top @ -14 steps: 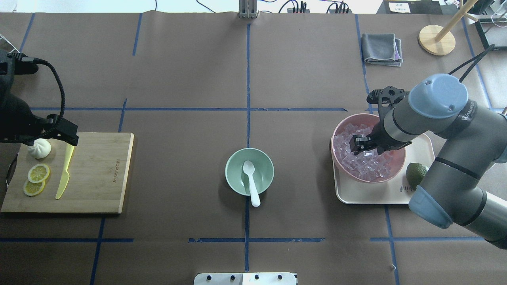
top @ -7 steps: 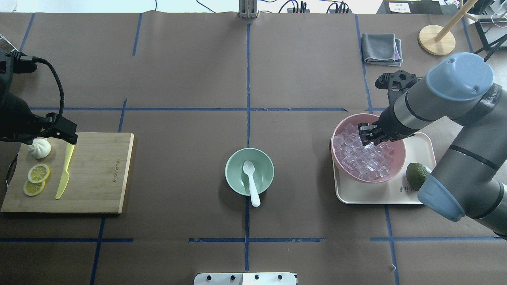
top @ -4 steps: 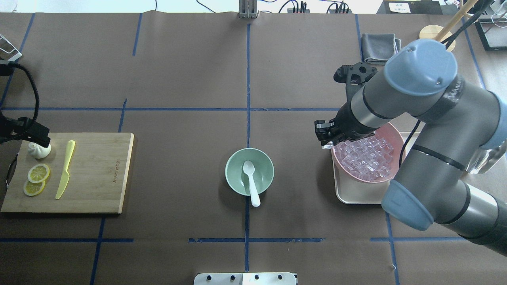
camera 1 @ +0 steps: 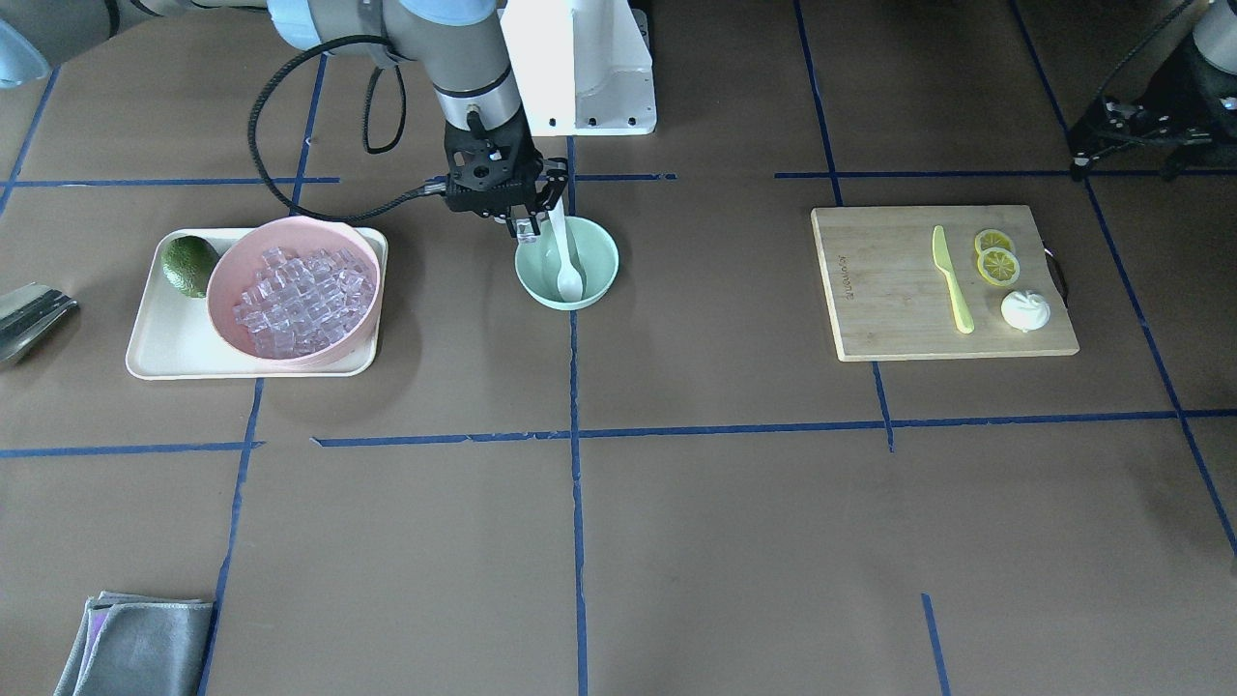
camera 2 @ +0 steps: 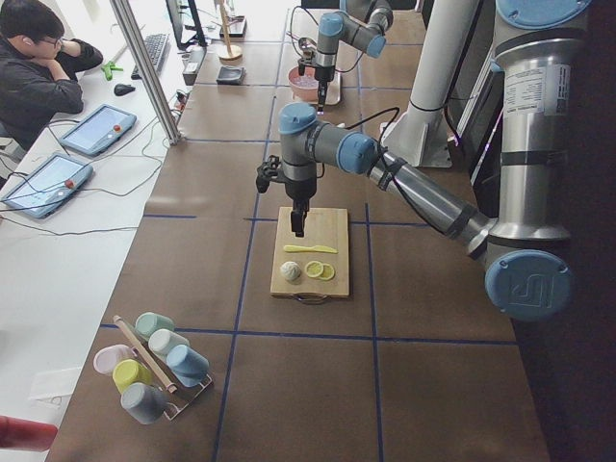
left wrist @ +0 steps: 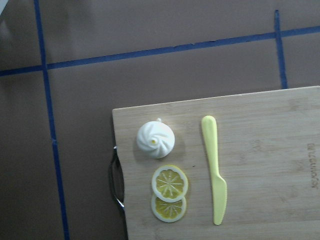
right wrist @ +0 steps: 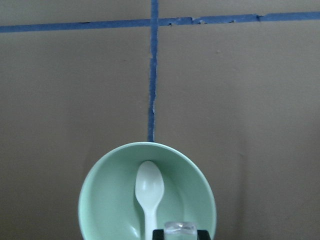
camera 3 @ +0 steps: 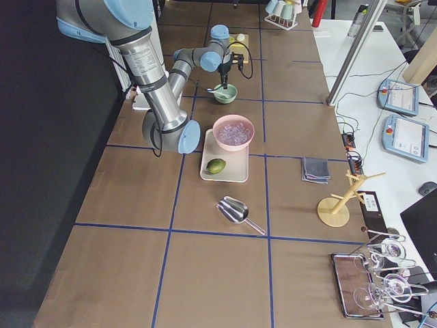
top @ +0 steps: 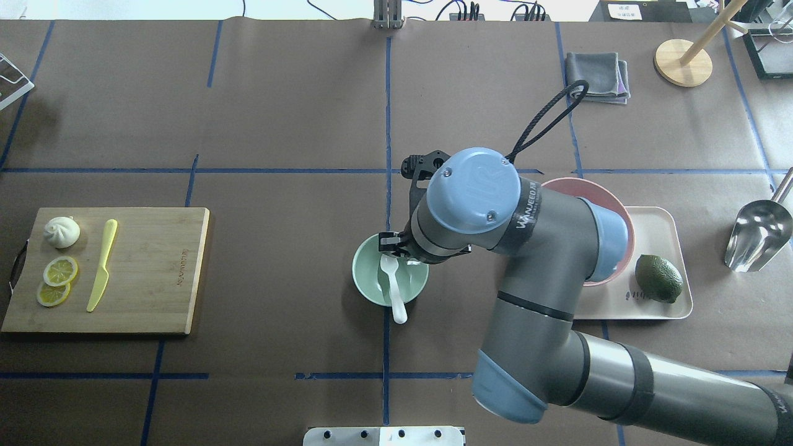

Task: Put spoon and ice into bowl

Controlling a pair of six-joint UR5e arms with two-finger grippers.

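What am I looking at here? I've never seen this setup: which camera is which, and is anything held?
Two robot arms work at a table. One picture looks down from behind the robot, one faces it from across the table, two look along the table from its ends, and each wrist carries a camera. The right gripper pinches one clear ice cube over the mint-green bowl, where the white spoon already lies. The pink bowl of ice sits on a tray beside a green fruit. The left gripper hovers above the cutting board; it is open.
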